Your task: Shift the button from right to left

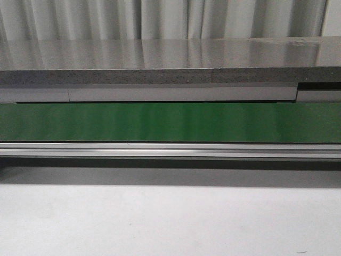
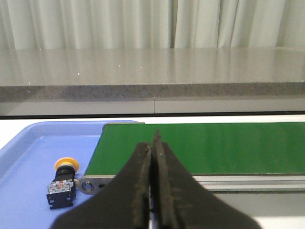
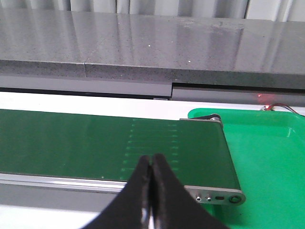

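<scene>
The button (image 2: 63, 183), a yellow cap on a black square body, lies on its side in the blue tray (image 2: 28, 157) just off the left end of the green belt (image 2: 200, 147). My left gripper (image 2: 153, 143) is shut and empty, near the belt's front rail and to the right of the button. My right gripper (image 3: 152, 160) is shut and empty, over the front edge of the belt (image 3: 95, 143) near its right end. In the front view the belt (image 1: 170, 121) is bare, and neither gripper nor the button shows there.
A green tray (image 3: 267, 152) lies at the belt's right end and holds nothing I can see. A grey stone counter (image 1: 160, 64) runs behind the belt. A metal rail (image 1: 170, 150) borders the belt's front. A white table (image 1: 170, 218) lies in front.
</scene>
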You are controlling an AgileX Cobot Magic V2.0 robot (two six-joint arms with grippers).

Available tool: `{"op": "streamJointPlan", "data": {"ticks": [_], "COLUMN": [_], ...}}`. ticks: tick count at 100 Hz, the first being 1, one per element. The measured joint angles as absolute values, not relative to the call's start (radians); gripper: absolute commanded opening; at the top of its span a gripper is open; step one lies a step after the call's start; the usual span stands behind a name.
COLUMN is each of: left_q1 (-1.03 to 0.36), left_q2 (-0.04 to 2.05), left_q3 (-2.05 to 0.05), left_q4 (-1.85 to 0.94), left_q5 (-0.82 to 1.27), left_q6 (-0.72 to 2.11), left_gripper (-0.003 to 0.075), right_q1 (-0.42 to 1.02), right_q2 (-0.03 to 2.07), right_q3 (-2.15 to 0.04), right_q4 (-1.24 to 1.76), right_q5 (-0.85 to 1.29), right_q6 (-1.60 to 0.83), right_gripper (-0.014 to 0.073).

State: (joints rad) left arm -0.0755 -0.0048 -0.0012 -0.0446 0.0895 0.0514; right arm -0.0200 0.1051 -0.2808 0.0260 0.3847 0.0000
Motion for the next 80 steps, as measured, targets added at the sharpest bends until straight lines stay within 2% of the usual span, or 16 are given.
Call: {"op": "streamJointPlan", "data": {"ticks": [80], "left_q1": [-0.076], "left_q2": [-0.005], "left_q3": [-0.001], "left_q4": [-0.044], "left_q5": [0.105], "left_q6": [0.051], "left_gripper": [-0.002], "right_q1": [-0.02], "right_q2": [0.105], "right_q3": [-0.281], "right_q4": [0.026], "right_q5": [0.385], "right_q6": [0.0], "right_gripper": [-0.0066]}}
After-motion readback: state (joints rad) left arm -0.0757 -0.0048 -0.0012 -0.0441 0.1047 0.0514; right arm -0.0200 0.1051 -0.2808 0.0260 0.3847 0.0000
